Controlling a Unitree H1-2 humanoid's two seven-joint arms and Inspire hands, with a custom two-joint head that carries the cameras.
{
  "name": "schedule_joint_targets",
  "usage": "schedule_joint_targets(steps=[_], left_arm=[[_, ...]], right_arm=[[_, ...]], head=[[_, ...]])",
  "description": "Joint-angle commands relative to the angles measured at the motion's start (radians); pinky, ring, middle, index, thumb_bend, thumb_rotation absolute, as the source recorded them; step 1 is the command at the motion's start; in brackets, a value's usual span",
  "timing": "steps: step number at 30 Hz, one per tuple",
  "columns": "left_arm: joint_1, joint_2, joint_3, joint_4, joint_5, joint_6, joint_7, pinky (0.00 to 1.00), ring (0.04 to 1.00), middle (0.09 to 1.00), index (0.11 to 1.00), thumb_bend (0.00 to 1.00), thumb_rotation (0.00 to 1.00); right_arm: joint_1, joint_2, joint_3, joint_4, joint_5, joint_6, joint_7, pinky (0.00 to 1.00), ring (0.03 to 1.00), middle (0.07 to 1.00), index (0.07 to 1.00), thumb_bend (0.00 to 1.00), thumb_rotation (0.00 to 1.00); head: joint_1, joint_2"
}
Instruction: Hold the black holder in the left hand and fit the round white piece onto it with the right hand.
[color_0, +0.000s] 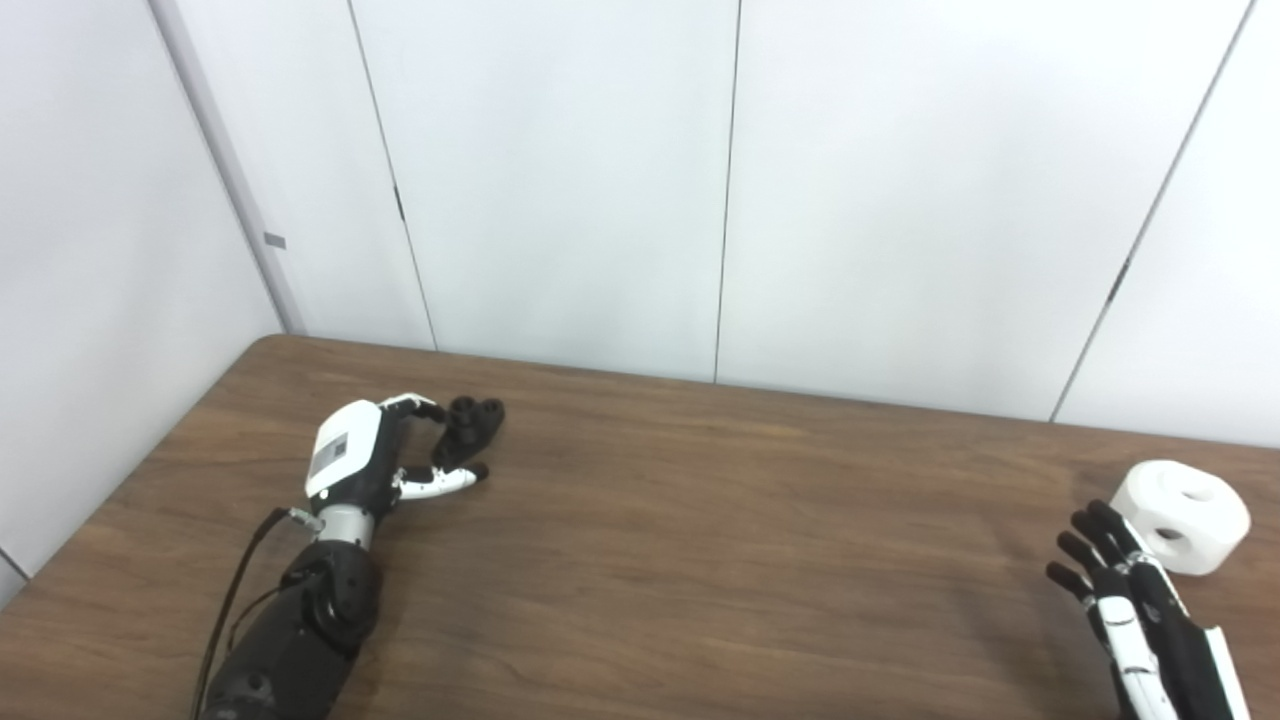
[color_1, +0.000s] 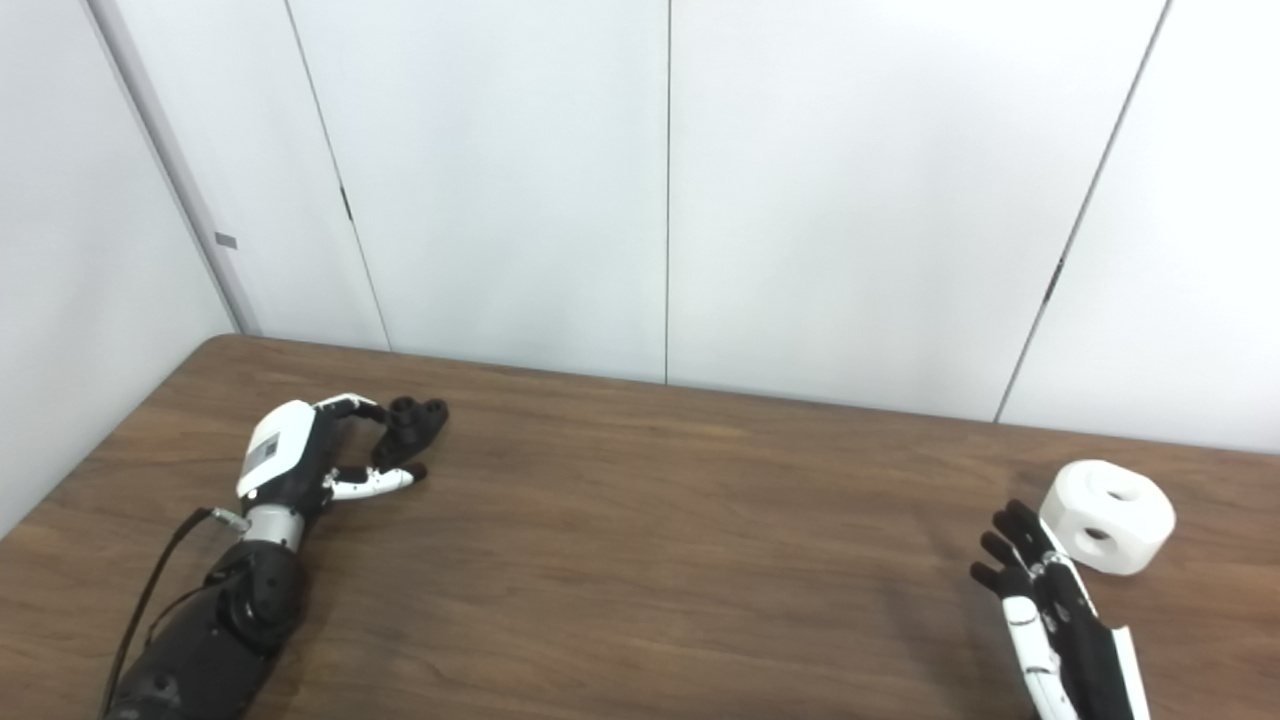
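Our left hand (color_0: 385, 455) has a white back, black fingertips and a silver wrist ring; a black cable loops beside that ring. Our right hand (color_0: 1140, 600) is black with white strips.

Holder (color_0: 473, 428) is sitting on the tabletop (color_0: 700, 540) at far left, between the fingers of the left robot hand (color_0: 385, 455). Round piece (color_0: 1182, 514) is lying far right, well apart, with the right robot hand (color_0: 1130, 600) just before it, apart.
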Motion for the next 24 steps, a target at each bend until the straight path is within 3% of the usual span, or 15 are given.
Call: schedule_joint_targets(steps=[1, 7, 8, 9, 10, 12, 19, 24], left_arm=[[-0.017, -0.004, -0.020, -0.001, 0.014, -0.032, -0.006, 0.79, 0.792, 0.725, 0.591, 1.00, 0.20], [-0.017, -0.016, -0.024, 0.006, 0.013, -0.061, 0.019, 0.77, 0.770, 0.699, 0.554, 0.96, 0.15], [-0.017, -0.017, -0.025, 0.008, 0.019, -0.068, 0.028, 0.77, 0.767, 0.693, 0.537, 0.92, 0.12], [-0.016, -0.018, -0.026, 0.012, 0.024, -0.082, 0.042, 0.77, 0.764, 0.688, 0.512, 0.73, 0.09], [-0.017, -0.018, -0.029, 0.015, 0.031, -0.093, 0.056, 0.77, 0.758, 0.680, 0.498, 0.63, 0.08], [-0.019, -0.018, -0.031, 0.021, 0.041, -0.115, 0.072, 0.78, 0.751, 0.666, 0.486, 0.54, 0.06], [-0.026, -0.017, -0.037, 0.029, 0.063, -0.133, 0.075, 0.76, 0.745, 0.661, 0.483, 0.52, 0.05], [-0.026, -0.022, -0.037, 0.024, 0.064, -0.131, 0.068, 0.66, 0.730, 0.653, 0.482, 0.52, 0.05]], right_arm=[[0.017, 0.018, 0.011, 0.006, 0.001, -0.030, -0.002, 0.80, 0.871, 0.892, 0.881, 0.25, 0.67], [0.020, 0.021, 0.016, -0.001, -0.010, -0.032, -0.006, 0.81, 0.872, 0.895, 0.879, 0.26, 0.69], [0.021, 0.021, 0.016, -0.003, -0.009, -0.032, -0.005, 0.80, 0.871, 0.896, 0.881, 0.26, 0.69], [0.021, 0.021, 0.015, -0.005, -0.010, -0.031, -0.006, 0.81, 0.872, 0.897, 0.882, 0.26, 0.69], [0.022, 0.020, 0.015, -0.007, -0.009, -0.029, -0.006, 0.81, 0.874, 0.899, 0.882, 0.26, 0.70], [0.022, 0.019, 0.015, -0.010, -0.003, -0.029, -0.003, 0.82, 0.878, 0.902, 0.884, 0.26, 0.70], [0.026, 0.023, 0.014, -0.015, -0.001, -0.029, -0.007, 0.81, 0.871, 0.900, 0.885, 0.26, 0.70], [0.028, 0.023, 0.014, -0.019, -0.012, -0.032, -0.013, 0.82, 0.868, 0.897, 0.883, 0.26, 0.71]], head=[[-0.008, 0.003], [-0.016, 0.008], [-0.016, 0.008], [-0.016, 0.008], [-0.017, 0.010], [-0.017, 0.010], [-0.018, 0.014], [-0.018, 0.014]])
